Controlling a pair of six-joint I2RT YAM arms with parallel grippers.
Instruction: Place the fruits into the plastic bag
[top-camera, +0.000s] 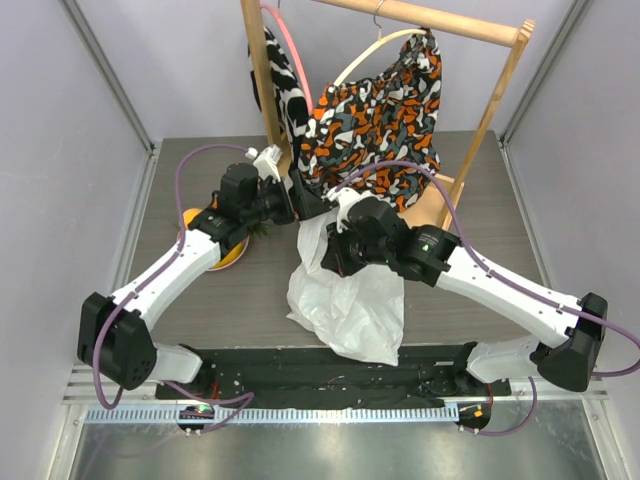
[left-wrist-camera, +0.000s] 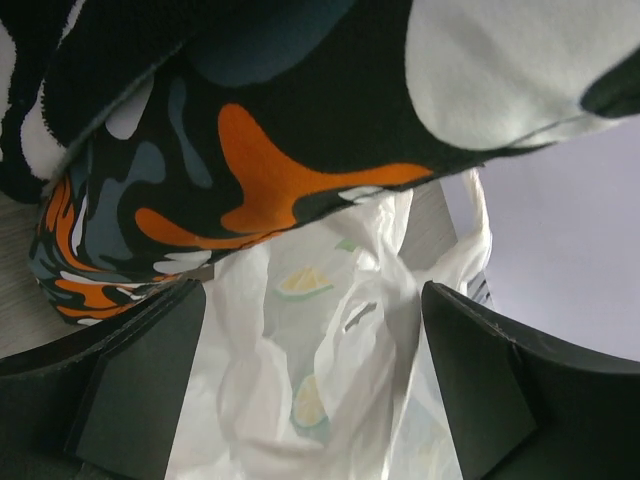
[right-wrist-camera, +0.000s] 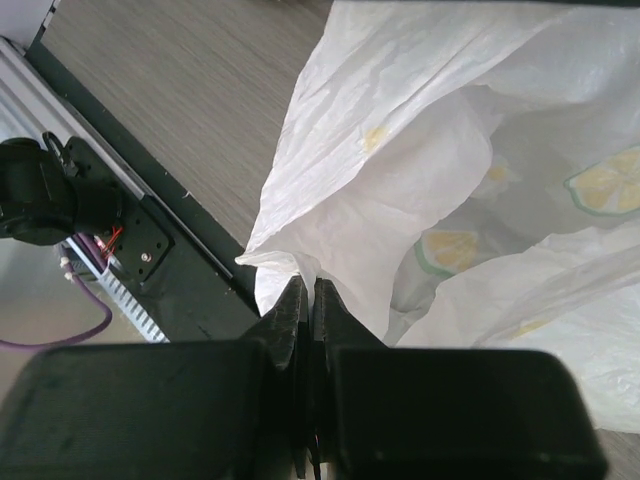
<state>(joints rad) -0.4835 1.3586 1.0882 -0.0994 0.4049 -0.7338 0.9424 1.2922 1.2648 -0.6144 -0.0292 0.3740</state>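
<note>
Only its wrist view shows the left gripper (left-wrist-camera: 312, 295) spread wide under the patterned cloth (left-wrist-camera: 260, 150), facing the plastic bag (top-camera: 350, 305) slumped mid-table, whose crinkled edge the right gripper (right-wrist-camera: 308, 300) pinches, plain in the right wrist view.

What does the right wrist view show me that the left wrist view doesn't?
Only the right wrist view: the right tool pinched shut on an edge of the plastic bag, with bare table and the black mounting plate beside it. Only the left wrist view: the left tool wide open, holding nothing, under the patterned cloth. Both: the crinkly white bag with its lemon-slice prints.
</note>
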